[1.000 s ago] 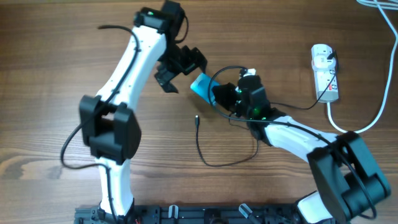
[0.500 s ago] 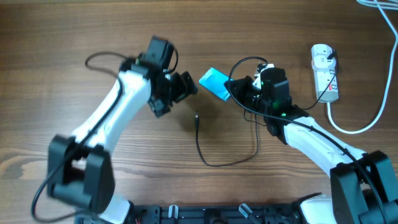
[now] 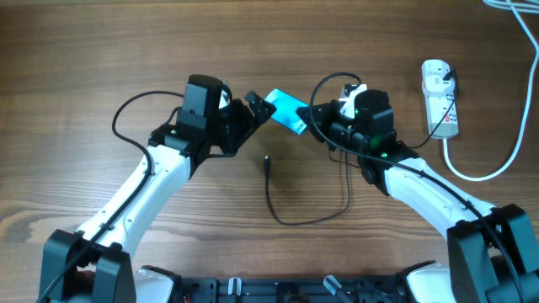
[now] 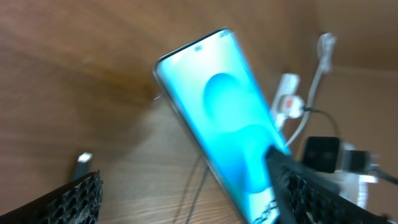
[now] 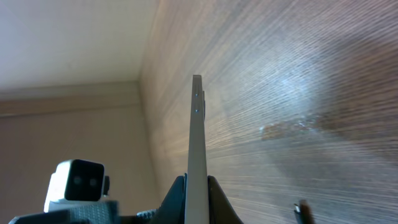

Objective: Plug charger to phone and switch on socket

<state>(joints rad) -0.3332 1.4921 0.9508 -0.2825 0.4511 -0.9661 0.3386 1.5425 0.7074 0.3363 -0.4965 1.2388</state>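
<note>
While the phone (image 3: 287,111) is pinched edgewise by the right jaws, its free end should be taken squarely by the wide left jaws.

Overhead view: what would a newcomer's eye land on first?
The bright teal phone at the centre, clamped at one end in the shut right gripper, with the open left gripper right at its other end. Next, the charger, whose black cable curls on the table just below, its connector tip not in the phone. The white socket sits off at the far right.
</note>
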